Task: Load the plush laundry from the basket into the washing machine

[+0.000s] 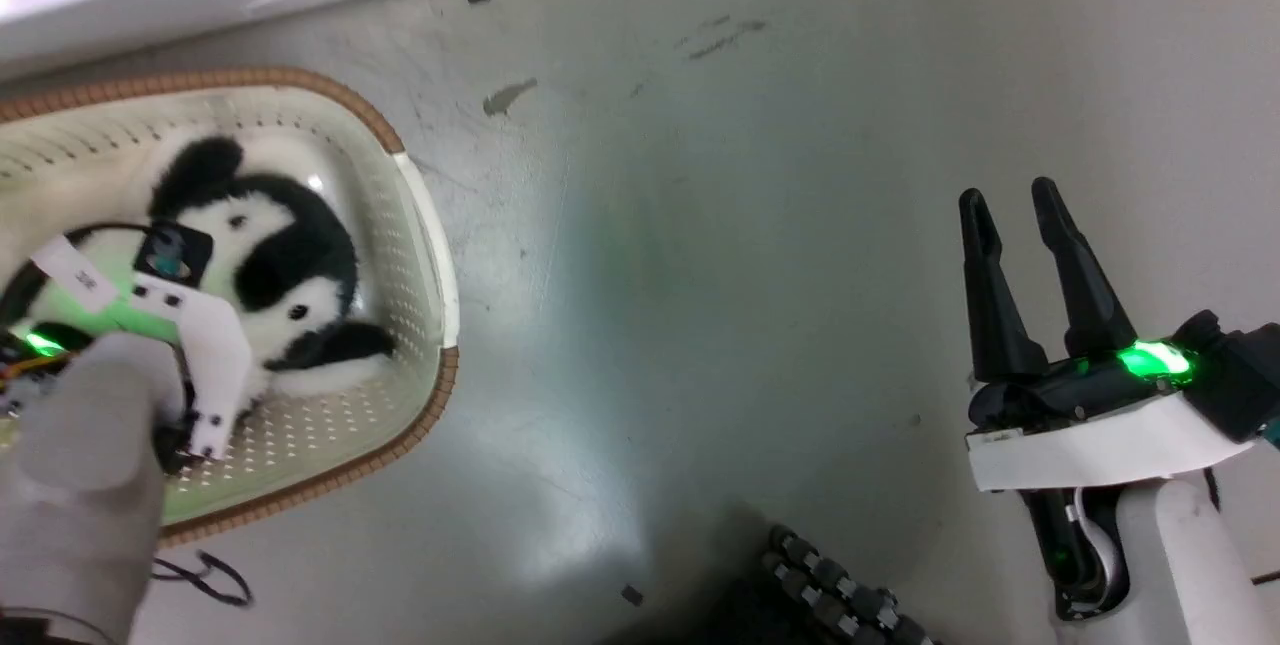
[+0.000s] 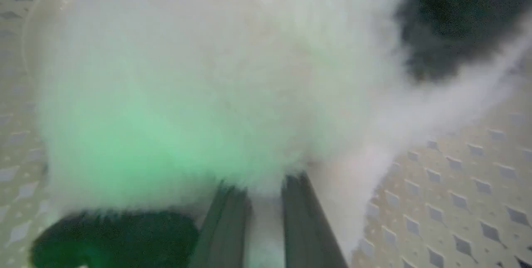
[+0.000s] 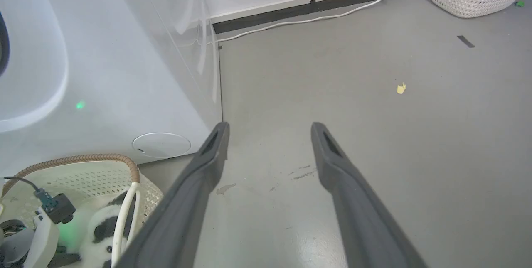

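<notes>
Down in the basket [image 1: 425, 225], the left gripper [image 2: 266, 191] pinches the plush toy [image 1: 290, 260]; the right gripper [image 1: 1010, 200] hovers wide open.

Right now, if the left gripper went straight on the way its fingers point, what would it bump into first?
The plush laundry: in the left wrist view the left gripper has its tips right at the white fur. The basket lies behind it, I think.

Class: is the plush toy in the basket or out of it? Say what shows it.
In the basket. The plush panda lies on its perforated floor, with the basket's walls and brown rim around it.
</notes>
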Available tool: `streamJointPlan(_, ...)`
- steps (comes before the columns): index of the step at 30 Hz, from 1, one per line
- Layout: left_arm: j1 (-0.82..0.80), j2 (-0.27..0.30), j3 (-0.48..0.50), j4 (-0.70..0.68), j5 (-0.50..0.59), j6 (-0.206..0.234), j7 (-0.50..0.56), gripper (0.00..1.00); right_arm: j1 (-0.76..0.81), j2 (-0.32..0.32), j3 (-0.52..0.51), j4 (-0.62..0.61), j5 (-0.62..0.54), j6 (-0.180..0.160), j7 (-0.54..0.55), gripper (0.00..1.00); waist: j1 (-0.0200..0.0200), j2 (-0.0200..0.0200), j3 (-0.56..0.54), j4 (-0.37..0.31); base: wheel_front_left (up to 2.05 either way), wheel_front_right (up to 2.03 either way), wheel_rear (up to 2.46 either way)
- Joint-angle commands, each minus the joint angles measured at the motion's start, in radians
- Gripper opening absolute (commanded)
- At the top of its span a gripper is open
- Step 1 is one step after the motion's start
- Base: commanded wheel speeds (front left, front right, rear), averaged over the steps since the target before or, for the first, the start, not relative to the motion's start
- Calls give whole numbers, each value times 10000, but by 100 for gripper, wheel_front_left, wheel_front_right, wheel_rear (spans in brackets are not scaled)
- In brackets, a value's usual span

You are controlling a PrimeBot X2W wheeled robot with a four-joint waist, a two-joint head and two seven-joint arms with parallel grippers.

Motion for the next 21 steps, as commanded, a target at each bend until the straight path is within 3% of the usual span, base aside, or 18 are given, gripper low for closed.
streamJointPlan(1, 433, -303, -44, 263, -134, 29, -235, 0, -92, -8, -222, 77, -297, -9, -44, 100, 0, -1, -678, 406, 0, 0, 0)
streamJointPlan(11, 962, -1411, -238, 280, -403, 1, -1809, 0, 608, -8, -953, -9, -1439, -9, -44, 100, 0, -1, -2735, 1777, 0, 0, 0)
streamJointPlan(21, 1856, -2344, -532, 245, -546, -39, -4077, 0, 1297, -8, -1404, -160, -2203, -9, -44, 100, 0, -1, -4793, 2941, 0, 0, 0)
